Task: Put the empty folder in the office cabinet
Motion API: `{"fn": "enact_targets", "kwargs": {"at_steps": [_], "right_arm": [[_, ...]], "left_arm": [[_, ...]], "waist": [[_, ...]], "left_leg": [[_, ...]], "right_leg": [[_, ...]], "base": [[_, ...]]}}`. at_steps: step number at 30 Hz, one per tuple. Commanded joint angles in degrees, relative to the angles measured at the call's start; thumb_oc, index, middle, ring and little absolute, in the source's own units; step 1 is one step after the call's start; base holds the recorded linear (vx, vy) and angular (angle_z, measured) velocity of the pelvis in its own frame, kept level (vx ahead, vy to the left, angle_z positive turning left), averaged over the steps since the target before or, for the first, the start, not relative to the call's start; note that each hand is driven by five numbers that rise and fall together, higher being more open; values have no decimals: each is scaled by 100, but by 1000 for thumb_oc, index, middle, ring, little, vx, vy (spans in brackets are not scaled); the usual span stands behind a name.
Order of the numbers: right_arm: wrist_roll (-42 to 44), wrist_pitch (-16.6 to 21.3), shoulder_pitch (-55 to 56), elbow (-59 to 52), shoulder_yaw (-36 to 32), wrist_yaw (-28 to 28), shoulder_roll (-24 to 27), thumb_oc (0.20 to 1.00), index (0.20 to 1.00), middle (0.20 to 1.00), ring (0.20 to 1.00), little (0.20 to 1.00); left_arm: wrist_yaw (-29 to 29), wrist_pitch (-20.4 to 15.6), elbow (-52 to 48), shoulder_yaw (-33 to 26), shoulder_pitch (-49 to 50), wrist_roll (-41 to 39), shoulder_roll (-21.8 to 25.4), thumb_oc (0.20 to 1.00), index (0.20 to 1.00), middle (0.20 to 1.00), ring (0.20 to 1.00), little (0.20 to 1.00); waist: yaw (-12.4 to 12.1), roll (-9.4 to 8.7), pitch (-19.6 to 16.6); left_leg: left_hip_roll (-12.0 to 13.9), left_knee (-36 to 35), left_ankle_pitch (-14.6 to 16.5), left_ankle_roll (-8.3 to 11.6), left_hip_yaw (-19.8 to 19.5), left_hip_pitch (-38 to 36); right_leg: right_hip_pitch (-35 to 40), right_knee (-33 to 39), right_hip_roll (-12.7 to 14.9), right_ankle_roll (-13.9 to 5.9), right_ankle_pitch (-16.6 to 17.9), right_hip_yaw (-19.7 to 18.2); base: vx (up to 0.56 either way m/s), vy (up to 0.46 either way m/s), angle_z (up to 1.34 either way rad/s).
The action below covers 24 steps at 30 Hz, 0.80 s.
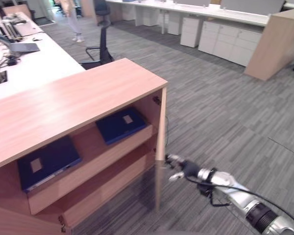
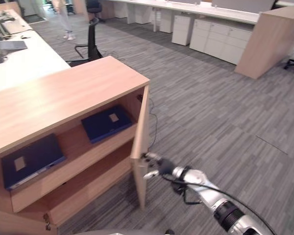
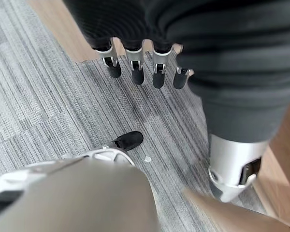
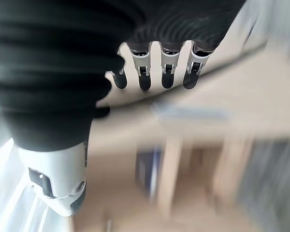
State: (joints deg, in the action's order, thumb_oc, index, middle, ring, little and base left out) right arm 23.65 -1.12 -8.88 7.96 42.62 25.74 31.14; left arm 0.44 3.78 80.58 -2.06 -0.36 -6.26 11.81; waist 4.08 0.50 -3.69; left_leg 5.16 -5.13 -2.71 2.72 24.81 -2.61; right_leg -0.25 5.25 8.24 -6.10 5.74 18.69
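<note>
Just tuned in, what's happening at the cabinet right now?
The right robot hand is at the free edge of the open cabinet door, fingers straight, apparently working the door. Two dark blue folders already lie flat on the upper shelf of the wooden cabinet. The left robot hand hangs open over the carpet, holding nothing. A person stands far back between the desks.

The right hand (image 2: pixel 159 166) has slim silver fingers (image 4: pixel 167 72) with dark rounded tips, joined above to a black ribbed cover. The left hand (image 3: pixel 145 67) looks alike: silver, dark-tipped fingers (image 3: pixel 135 65) below the same ribbed black cover.
</note>
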Motion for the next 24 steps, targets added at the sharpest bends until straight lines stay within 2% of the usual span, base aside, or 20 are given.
{"fn": "enact_targets", "kwargs": {"at_steps": [1,6,9,14,16,17,21,22,24], "right_arm": [[706,7,-523,-56,-121,285,-575,1000,1000,1000,1000,1000],[1207,-53,-353,127,-151,203,-985,1000,1000,1000,1000,1000],[1196,-2,-260,219,-220,137,-1060,1000,1000,1000,1000,1000],[1117,147,168,791,-604,-127,-1262,1000,1000,1000,1000,1000],[980,261,370,1182,-954,-355,-1353,1000,1000,1000,1000,1000],[712,389,543,1540,-1334,-636,-1378,1000,1000,1000,1000,1000],[321,581,732,2095,-2085,-1237,-1410,1000,1000,1000,1000,1000],[-82,693,827,2438,-2701,-1858,-1420,1000,1000,1000,1000,1000],[-472,739,744,2781,-3023,-2408,-1480,1000,1000,1000,1000,1000]], "left_arm": [[-50,-73,226,75,-299,134,239,1000,1000,1000,1000,1000],[-72,-65,239,115,-298,128,190,1000,1000,1000,1000,1000],[-98,-55,246,133,-301,141,170,1000,1000,1000,1000,1000],[-112,-47,252,130,-263,141,129,1000,1000,1000,1000,1000],[-105,-48,270,83,-192,133,115,1000,1000,1000,1000,1000],[-110,-45,309,42,-90,133,106,1000,1000,1000,1000,1000],[-91,-41,344,0,55,79,90,1000,1000,1000,1000,1000],[-37,-41,349,-7,129,17,93,1000,1000,1000,1000,1000],[91,-49,320,16,109,-55,81,1000,1000,1000,1000,1000]], "waist": [[-117,-250,289],[-125,-308,250],[-118,-321,228],[-92,-324,184],[-84,-314,154],[-70,-305,123],[-41,-280,68],[-20,-258,64],[-17,-241,77]], "left_leg": [[-194,13,623,-96,-210,-92],[-178,13,602,-103,-160,-74],[-176,13,595,-101,-164,-72],[-168,13,587,-94,-230,-71],[-167,13,580,-83,-279,-79],[-156,13,578,-74,-334,-100],[-128,13,563,-54,-398,-135],[-97,13,542,-39,-436,-163],[-67,13,525,-24,-450,-171]], "right_leg": [[22,-25,70,-332,-309,31],[-34,-25,77,-346,-246,40],[-27,-25,73,-342,-245,51],[22,-30,64,-326,-274,90],[59,-35,51,-311,-306,135],[96,-38,27,-292,-347,137],[154,-31,-29,-246,-417,142],[196,-29,-81,-212,-470,149],[218,-25,-120,-189,-503,147]], "base": [[-40,23,11],[-26,5,-4],[-5,-9,-11],[3,-16,2],[17,-60,20],[20,-74,20],[33,-83,19],[26,-107,14],[14,-106,13]]}}
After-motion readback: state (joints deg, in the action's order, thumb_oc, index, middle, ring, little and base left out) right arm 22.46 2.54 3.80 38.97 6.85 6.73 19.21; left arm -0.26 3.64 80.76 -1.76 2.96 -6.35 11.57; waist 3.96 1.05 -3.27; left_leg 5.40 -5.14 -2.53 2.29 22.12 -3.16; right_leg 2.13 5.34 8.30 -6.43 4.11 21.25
